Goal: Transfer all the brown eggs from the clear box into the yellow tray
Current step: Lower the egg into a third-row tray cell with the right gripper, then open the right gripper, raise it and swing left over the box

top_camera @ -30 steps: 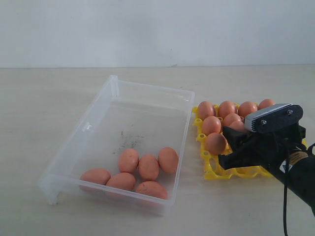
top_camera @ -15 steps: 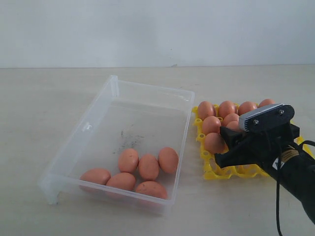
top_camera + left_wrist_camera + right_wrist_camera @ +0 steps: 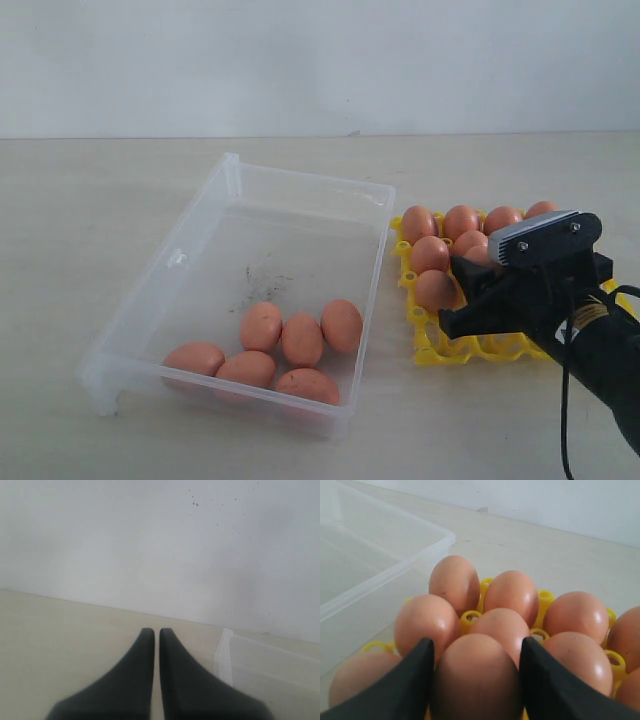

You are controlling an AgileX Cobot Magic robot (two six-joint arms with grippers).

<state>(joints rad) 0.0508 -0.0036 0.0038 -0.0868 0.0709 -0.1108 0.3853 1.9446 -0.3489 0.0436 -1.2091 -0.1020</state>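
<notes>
Several brown eggs (image 3: 285, 350) lie bunched at the near end of the clear box (image 3: 300, 178). To its right, more eggs (image 3: 429, 254) fill cups of the yellow tray (image 3: 430, 350). My right gripper (image 3: 468, 292) hangs low over the tray's near part, and its body hides some cups. In the right wrist view its fingers (image 3: 410, 680) press both sides of one brown egg (image 3: 476, 680), in among the tray's eggs (image 3: 455, 582). My left gripper (image 3: 156, 632) is shut and holds nothing. It is high above the table, away from the clear box (image 3: 225, 655), and out of the exterior view.
The box and tray sit on a pale tabletop (image 3: 90, 220) with a white wall (image 3: 320, 60) behind. The box floor has dark scuff marks (image 3: 255, 280). A black cable (image 3: 565, 420) trails from the right arm at the near right.
The right gripper has shifted slightly left over the tray's near part and has stayed low. The eggs in the box have not moved.
</notes>
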